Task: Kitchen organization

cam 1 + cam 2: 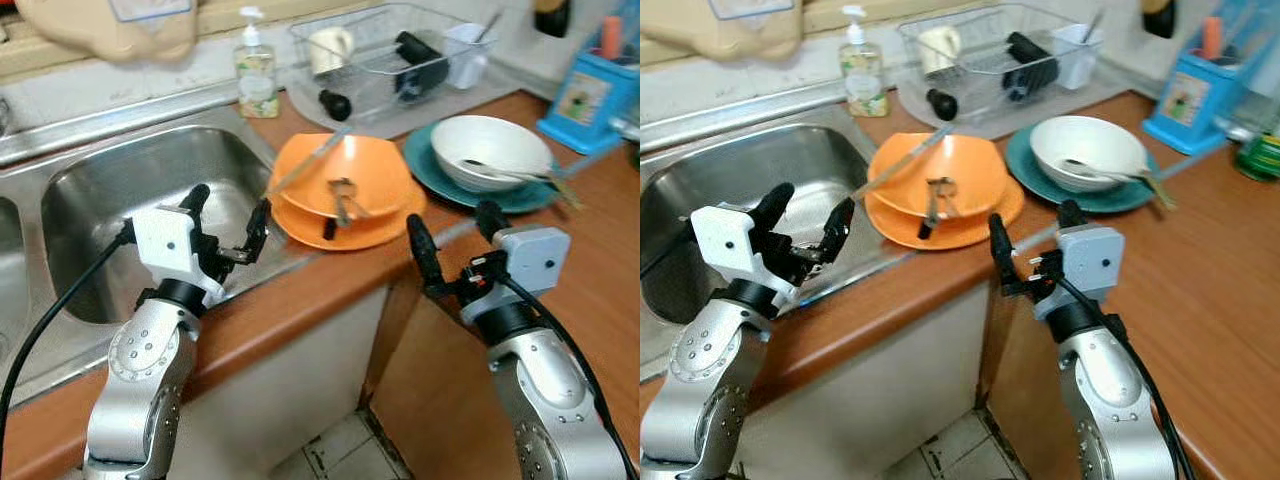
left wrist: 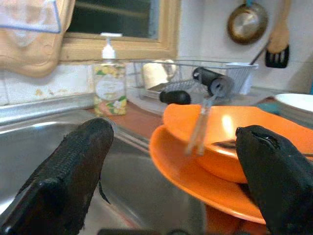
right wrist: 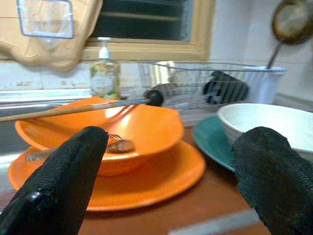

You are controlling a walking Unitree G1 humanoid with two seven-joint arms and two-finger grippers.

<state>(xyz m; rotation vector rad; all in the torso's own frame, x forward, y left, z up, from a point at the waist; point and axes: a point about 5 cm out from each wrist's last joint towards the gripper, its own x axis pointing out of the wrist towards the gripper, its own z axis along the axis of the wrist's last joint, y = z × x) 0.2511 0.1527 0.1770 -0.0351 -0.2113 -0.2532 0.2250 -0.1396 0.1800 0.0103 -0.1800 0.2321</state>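
Note:
An orange bowl (image 1: 350, 172) sits on an orange plate (image 1: 345, 228) on the wooden counter, beside the steel sink (image 1: 110, 215). A fork (image 1: 342, 200) lies in the bowl and a long stick-handled utensil (image 1: 308, 163) rests across its rim. A white bowl (image 1: 490, 150) with cutlery sits on a teal plate (image 1: 432, 165) to the right. My left gripper (image 1: 228, 222) is open over the sink's right edge, just left of the orange plate. My right gripper (image 1: 456, 238) is open at the counter's front edge, in front of the dishes and holding nothing.
A wire dish rack (image 1: 385, 60) with a cup and dark utensils stands at the back. A soap dispenser (image 1: 256, 70) stands behind the sink. A blue holder (image 1: 588, 100) is at the far right. A cutting board stands behind the sink.

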